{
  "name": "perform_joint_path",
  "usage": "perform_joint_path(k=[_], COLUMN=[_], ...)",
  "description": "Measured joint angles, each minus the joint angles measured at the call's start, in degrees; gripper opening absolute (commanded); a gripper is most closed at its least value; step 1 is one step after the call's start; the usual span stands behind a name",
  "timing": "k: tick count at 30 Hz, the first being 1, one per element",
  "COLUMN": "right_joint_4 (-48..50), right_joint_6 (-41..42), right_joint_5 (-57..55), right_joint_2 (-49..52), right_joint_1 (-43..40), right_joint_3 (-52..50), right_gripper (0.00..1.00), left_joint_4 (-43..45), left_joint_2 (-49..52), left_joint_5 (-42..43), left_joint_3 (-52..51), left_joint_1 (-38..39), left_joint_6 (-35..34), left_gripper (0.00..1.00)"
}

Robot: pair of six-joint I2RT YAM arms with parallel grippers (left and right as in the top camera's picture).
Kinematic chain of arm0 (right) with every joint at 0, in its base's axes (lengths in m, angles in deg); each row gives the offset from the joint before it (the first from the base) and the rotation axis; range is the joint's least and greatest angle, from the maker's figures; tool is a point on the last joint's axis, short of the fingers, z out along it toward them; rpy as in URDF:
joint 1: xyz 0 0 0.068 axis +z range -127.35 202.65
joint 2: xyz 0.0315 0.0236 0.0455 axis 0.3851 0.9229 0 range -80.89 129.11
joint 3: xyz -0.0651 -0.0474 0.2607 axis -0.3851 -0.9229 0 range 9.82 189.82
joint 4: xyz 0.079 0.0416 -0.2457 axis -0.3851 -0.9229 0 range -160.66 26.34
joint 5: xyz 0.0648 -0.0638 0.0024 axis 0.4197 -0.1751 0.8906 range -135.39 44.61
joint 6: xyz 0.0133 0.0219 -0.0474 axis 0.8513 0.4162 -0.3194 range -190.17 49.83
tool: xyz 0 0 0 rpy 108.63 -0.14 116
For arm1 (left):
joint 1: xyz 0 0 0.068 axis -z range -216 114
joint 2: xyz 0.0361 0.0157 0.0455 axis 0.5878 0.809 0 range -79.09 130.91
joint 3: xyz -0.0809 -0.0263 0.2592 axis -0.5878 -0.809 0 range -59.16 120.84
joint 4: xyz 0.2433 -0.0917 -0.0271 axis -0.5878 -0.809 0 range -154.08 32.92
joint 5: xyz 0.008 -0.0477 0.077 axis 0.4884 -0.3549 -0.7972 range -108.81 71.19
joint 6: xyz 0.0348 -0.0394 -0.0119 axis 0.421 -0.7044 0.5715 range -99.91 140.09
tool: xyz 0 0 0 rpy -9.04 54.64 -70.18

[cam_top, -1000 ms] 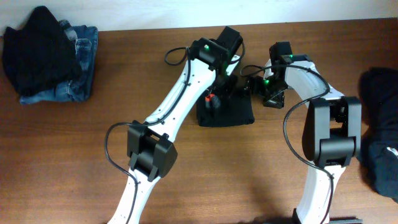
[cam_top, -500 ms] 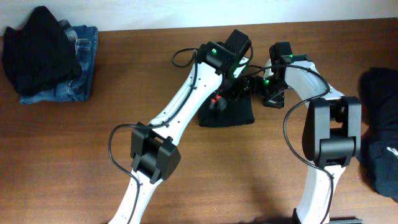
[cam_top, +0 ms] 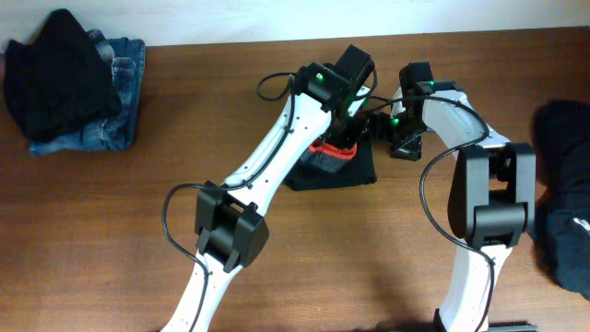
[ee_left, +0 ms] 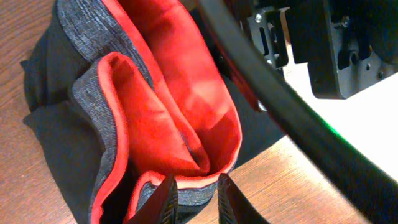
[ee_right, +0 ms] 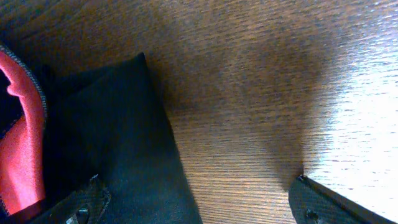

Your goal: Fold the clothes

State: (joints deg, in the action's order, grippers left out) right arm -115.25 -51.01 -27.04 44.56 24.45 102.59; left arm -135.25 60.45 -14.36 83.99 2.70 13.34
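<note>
**A:** Risk first. Go.

**B:** The folded garment (cam_top: 334,164) sits near the middle of the table (cam_top: 138,231), a bit toward 12 o'clock. Its hem lies below the fingers of the left gripper (ee_left: 196,200). If those tips lift with cloth snagged, I'd expect the fold to drag open.

**A:** Is it gripping?

**B:** The gap is narrow with nothing in it. The hem is loose.

**A:** Other arm?

**B:** The right gripper (ee_right: 199,208) is spread wide and empty, low by the garment's 2 o'clock corner. A sweep toward 9 o'clock would shove that corner and skew the packet. The cable (ee_left: 280,106) also runs close over the fabric and might catch.

**A:** How does the garment look?

**B:** Black, soft, a roughly square packet. The red trim (ee_left: 168,93) and grey knit band are bunched in loops over the middle, not flat.

**A:** The rest?

**B:** There are jeans (cam_top: 120,101) under a black piece (cam_top: 64,78) at 10 o'clock. A dark heap (cam_top: 562,203) sits at 3 o'clock and looks unfolded.
</note>
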Motion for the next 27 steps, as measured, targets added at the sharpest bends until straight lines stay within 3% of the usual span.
perform_joint_path(k=[7, 9, 11, 12, 16, 21, 27], right_joint_4=[0.0, 0.0, 0.0, 0.0, 0.0, 0.0, -1.1], right_joint_6=[-0.1, -0.1, 0.0, 0.0, -0.1, -0.1, 0.0], right_joint_5=[0.0, 0.0, 0.0, 0.0, 0.0, 0.0, 1.6], right_joint_2=[0.0, 0.0, 0.0, 0.0, 0.0, 0.0, 0.1], right_joint_1=[0.0, 0.0, 0.0, 0.0, 0.0, 0.0, -1.3], right_joint_3=[0.0, 0.0, 0.0, 0.0, 0.0, 0.0, 0.2], right_gripper=[0.99, 0.99, 0.99, 0.99, 0.99, 0.99, 0.99], left_joint_4=[-1.1, -2.6, -4.7, -5.6, -6.6, -6.7, -6.6], left_joint_2=[1.1, 1.4, 1.5, 1.6, 1.6, 1.6, 1.9], left_joint_5=[-1.7, -4.0, -7.1, -8.9, -14.3, -15.2, -10.4], left_joint_3=[0.7, 2.2, 4.2, 5.3, 8.3, 8.5, 8.5], left_joint_1=[0.3, 0.3, 0.2, 0.1, -1.0, -4.1, -8.1], left_joint_6=[0.0, 0.0, 0.3, 0.2, 0.1, 0.1, 1.6], left_gripper=[0.24, 0.37, 0.6, 0.66, 0.81, 0.84, 0.85])
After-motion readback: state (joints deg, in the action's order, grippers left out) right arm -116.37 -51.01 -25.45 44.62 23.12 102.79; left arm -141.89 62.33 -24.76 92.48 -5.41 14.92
